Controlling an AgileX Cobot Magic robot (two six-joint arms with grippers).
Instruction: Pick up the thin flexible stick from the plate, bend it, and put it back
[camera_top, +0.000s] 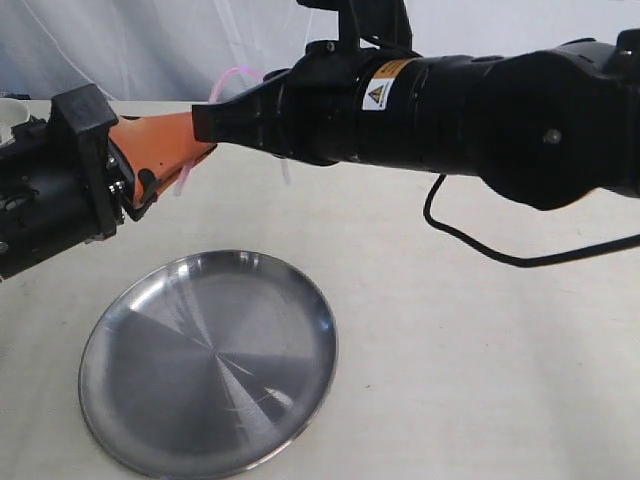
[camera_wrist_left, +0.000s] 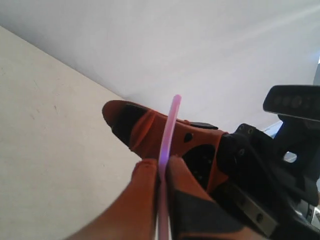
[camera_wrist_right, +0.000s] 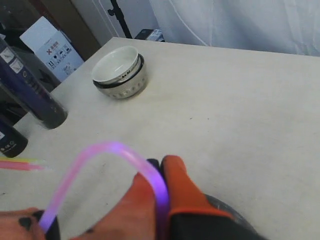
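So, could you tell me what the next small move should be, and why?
Probably lower both grippers toward the plate. The thin flexible stick already arches between the left gripper and right gripper, both shut on it, well off the plate.

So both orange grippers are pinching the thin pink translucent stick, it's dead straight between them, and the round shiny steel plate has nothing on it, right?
Not straight. The right wrist view shows the thin pink translucent stick curved into an arch between the left gripper and the right gripper. Both do pinch it, and the round shiny steel plate is bare.
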